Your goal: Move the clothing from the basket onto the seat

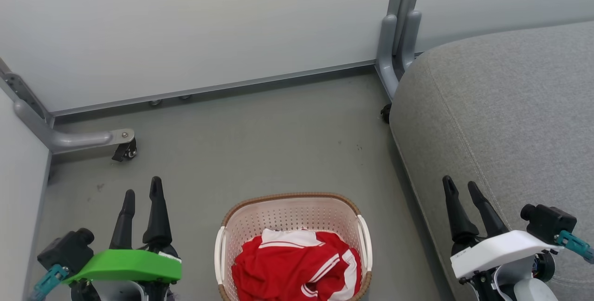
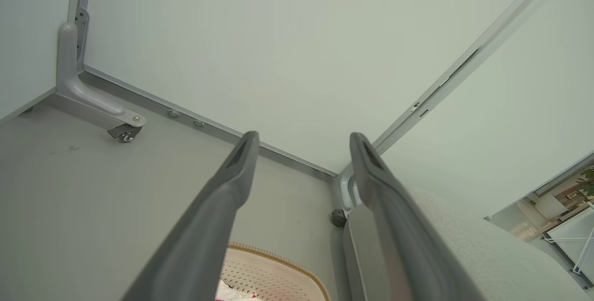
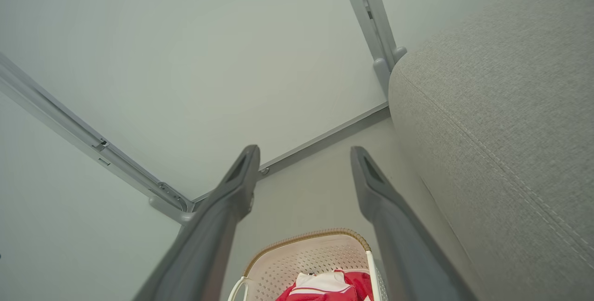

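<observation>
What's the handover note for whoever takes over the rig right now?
Left gripper: open, empty, over the floor left of the basket.
Right gripper: open, empty, at the near edge of the seat.
Clothing: red pile inside the basket, which stands on the floor beside the seat.
Done: nothing on the seat yet.
Left: move all clothing onto the seat.

The clothing [image 1: 297,264] is bright red with white stripes and a white panel. The basket [image 1: 287,215] is cream-white and perforated in rows of small holes, with a brown woven-look rim and white handles. The seat [image 1: 501,106] is mid grey fabric with one lighter stitched seam. The floor [image 1: 260,143] is dull grey-green with dark specks. The wall panels [image 1: 185,27] are pale grey-white, framed in grey metal. The left gripper [image 1: 143,186] has black fingers [image 1: 158,217] and a green cover [image 1: 125,264]. The right gripper [image 1: 460,181] is black with a white cover [image 1: 496,245].
</observation>
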